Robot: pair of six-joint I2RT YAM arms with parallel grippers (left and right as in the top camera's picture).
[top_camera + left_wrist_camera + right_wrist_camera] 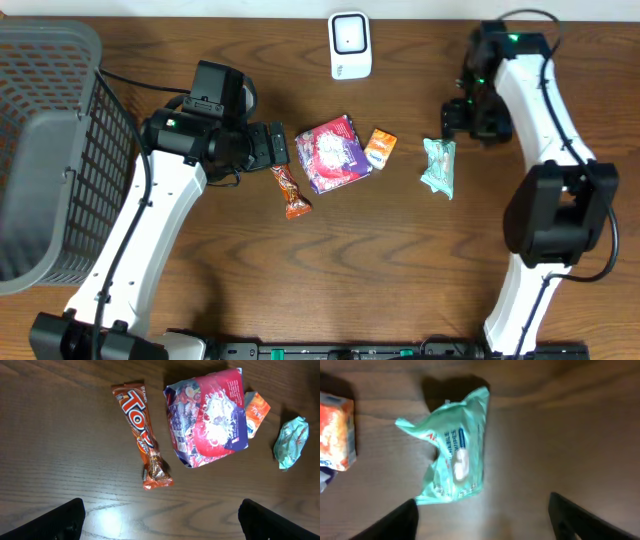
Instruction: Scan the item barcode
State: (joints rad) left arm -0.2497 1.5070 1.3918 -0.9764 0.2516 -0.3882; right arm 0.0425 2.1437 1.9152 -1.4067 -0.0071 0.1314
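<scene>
A mint-green wipes packet [438,165] [452,455] lies flat on the wooden table. My right gripper [460,118] [482,506] hovers just behind it, open, nothing between its fingers; the packet's near corner sits close to the left fingertip. A white barcode scanner [350,45] stands at the back centre. My left gripper [274,146] [160,516] is wide open over bare wood, short of an orange candy bar [290,192] [142,435]. A purple-red snack bag [333,152] [210,417] and a small orange packet [380,148] [256,412] lie between the arms.
A grey mesh basket [50,150] fills the left edge of the table, beside my left arm. The items lie in a loose row across the table's middle, in front of the scanner.
</scene>
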